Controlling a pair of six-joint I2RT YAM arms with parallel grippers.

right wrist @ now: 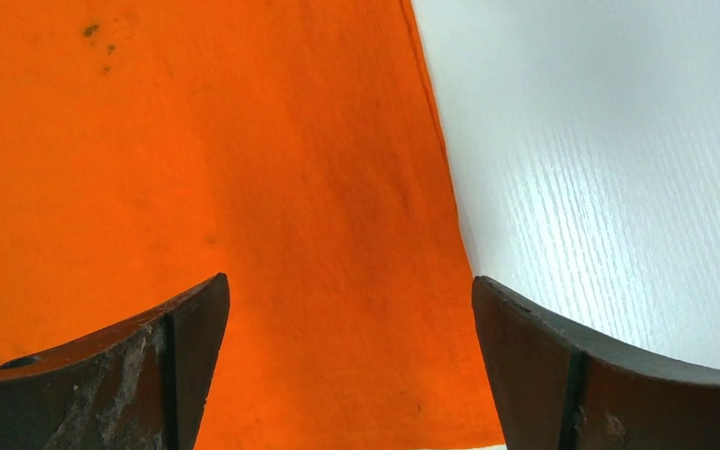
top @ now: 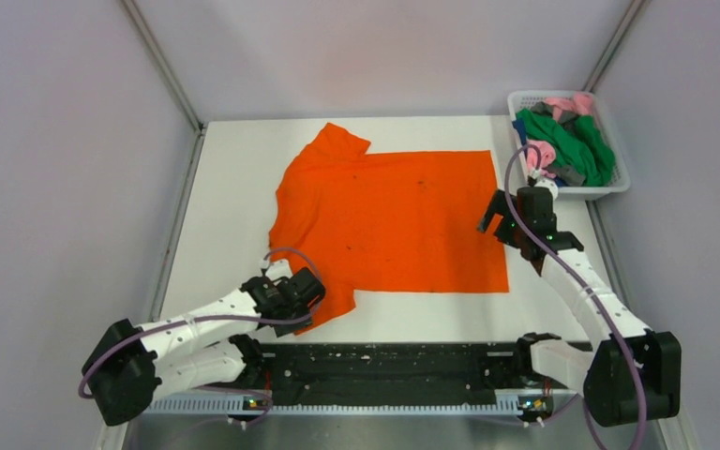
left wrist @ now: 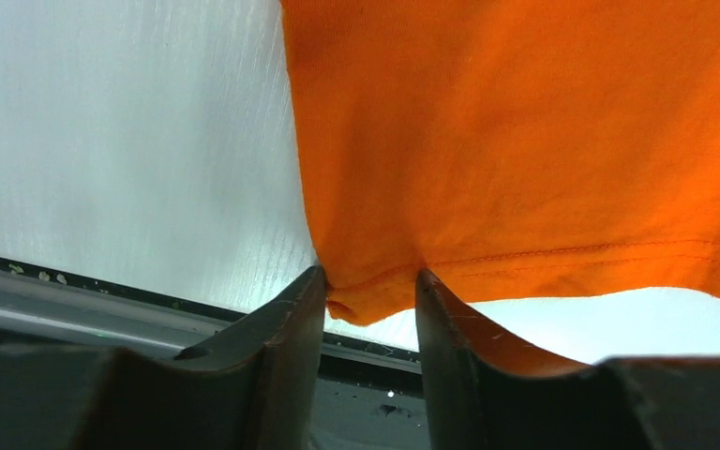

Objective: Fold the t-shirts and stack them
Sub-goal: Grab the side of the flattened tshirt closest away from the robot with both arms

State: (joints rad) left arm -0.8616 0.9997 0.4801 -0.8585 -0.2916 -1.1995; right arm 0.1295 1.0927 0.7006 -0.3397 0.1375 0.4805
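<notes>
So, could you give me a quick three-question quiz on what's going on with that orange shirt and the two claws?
1. Fill in: the ___ gripper is closing on the near sleeve of the orange t-shirt.
2. True or false: the right gripper hangs open over the shirt's hem edge.
3. The green and pink t-shirts lie: A) in the white mesh basket; B) under the orange one; C) in the right gripper.
Key: 1 left gripper; 2 true; 3 A.

No text, label, brand, number or sign can be read anywhere.
</notes>
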